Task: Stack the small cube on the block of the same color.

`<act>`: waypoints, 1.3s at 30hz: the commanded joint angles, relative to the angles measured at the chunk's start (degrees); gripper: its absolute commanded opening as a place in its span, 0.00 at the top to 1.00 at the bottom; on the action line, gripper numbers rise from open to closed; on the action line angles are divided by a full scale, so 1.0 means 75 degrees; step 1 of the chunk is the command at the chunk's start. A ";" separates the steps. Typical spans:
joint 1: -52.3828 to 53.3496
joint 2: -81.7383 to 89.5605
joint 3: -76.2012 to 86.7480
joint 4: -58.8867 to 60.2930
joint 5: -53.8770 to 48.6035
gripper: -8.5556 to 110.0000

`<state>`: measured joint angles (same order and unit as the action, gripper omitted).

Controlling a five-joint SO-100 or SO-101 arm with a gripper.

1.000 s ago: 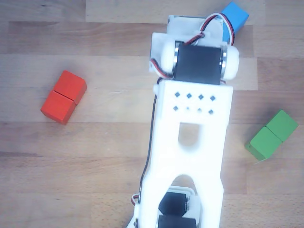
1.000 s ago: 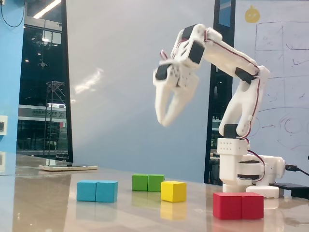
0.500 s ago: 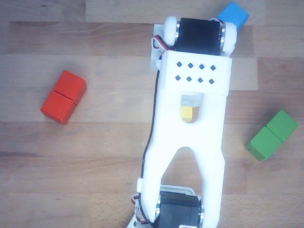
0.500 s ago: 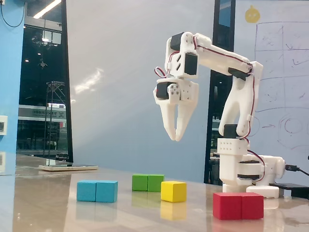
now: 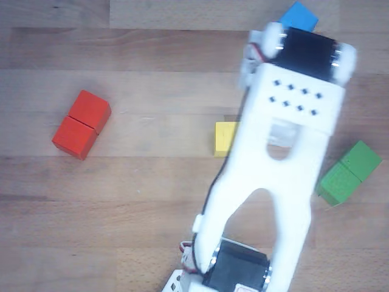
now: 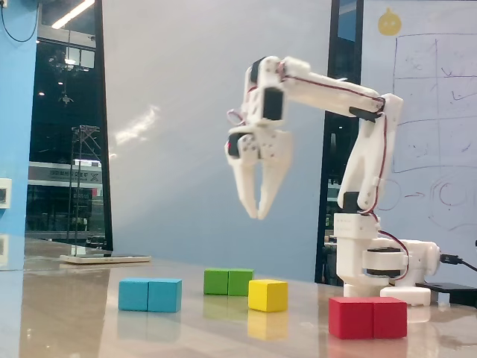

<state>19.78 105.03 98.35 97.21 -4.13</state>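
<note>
The small yellow cube (image 6: 267, 295) sits on the wooden table between the other blocks. It also shows in the other view (image 5: 225, 138), its right side covered by the white arm (image 5: 285, 152). My gripper (image 6: 258, 215) hangs high above the table, pointing down, roughly over the yellow cube. Its fingertips meet and hold nothing. In the other view the gripper is hidden under the arm. No yellow double block is in view.
A red double block (image 6: 368, 318) (image 5: 82, 124), a blue double block (image 6: 150, 294) (image 5: 298, 17) and a green double block (image 6: 229, 282) (image 5: 349, 172) lie around the cube. The arm's base (image 6: 380, 265) stands at the right in the fixed view.
</note>
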 commanded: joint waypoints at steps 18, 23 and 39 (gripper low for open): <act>-0.4523 -0.0176 -0.0738 0.0246 0.0035 0.93; -0.3750 -0.0176 -0.0727 0.0281 -0.0035 0.93; -0.0937 -0.0164 -0.0727 0.0258 -0.0035 0.92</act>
<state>17.49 103.01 98.35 97.21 -4.04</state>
